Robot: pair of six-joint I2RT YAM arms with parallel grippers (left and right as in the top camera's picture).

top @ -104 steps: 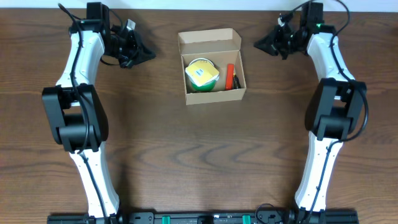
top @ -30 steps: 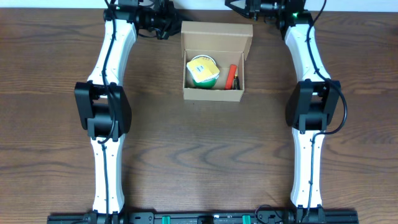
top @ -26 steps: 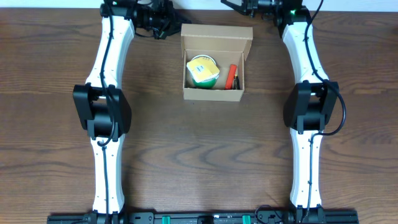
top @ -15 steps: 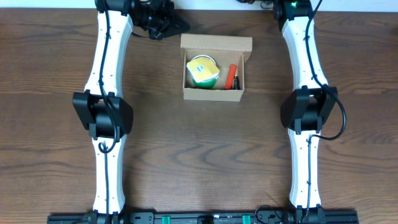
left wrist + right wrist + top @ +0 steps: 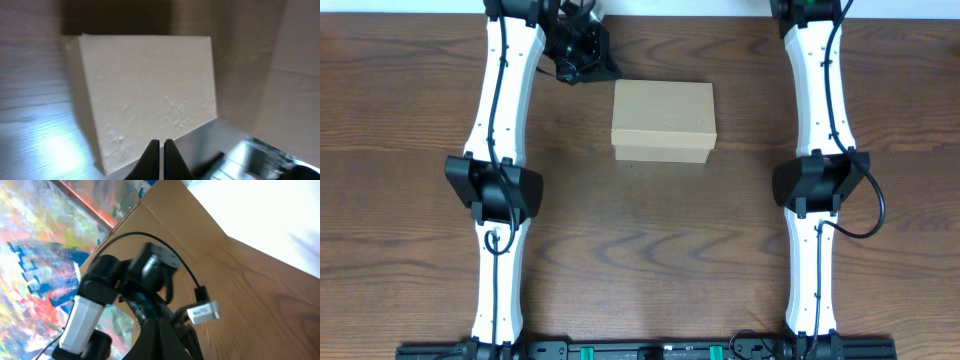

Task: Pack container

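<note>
The container [image 5: 663,120], a plain brown cardboard box, sits at the table's far middle with its flap lid down, so its inside is hidden. My left gripper [image 5: 586,62] is shut and empty just off the box's far left corner. In the left wrist view the shut fingertips [image 5: 161,146] hover by the edge of the closed lid [image 5: 145,95]. My right gripper is past the top edge of the overhead view; only its arm [image 5: 820,70] shows. In the right wrist view its fingers [image 5: 161,330] are shut and empty, pointing at the left arm [image 5: 150,272].
The wooden table [image 5: 650,240] stretches in front of the box. Both arms reach along the box's left and right sides to the far edge. Beyond the far edge the right wrist view shows a cardboard panel [image 5: 170,215] and a colourful painted sheet [image 5: 35,250].
The box lid has gone from standing open to shut, hiding the tape roll and marker. The left gripper moved nearer the box's far left corner; the right gripper left the overhead view.
</note>
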